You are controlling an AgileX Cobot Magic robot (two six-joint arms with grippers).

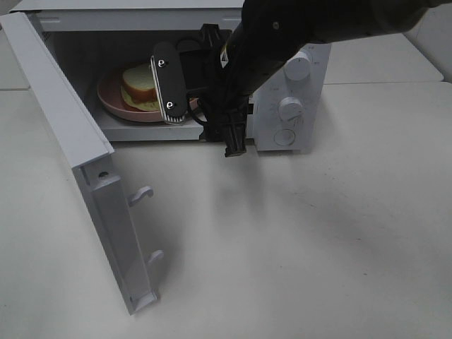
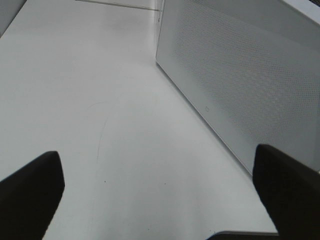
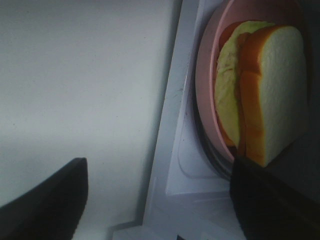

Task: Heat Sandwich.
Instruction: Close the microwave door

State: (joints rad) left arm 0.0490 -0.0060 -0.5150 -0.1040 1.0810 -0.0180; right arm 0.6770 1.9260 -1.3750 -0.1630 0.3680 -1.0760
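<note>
The right arm [image 1: 282, 35] reaches in from the far right side. The right gripper [image 3: 157, 200] is turned sideways, jaws spread wide, empty. The left gripper [image 2: 160, 195] hangs low, jaws fully apart, holding nothing.

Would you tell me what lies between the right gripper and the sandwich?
Between right gripper and sandwich: only the pink plate rim and microwave floor, per right wrist view.

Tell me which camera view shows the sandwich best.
Right wrist view: the sandwich appears close up, bread and yellow-green filling clear, on the pink plate. Exterior high shows it small, partly hidden, inside the microwave. Left wrist does not show it.
</note>
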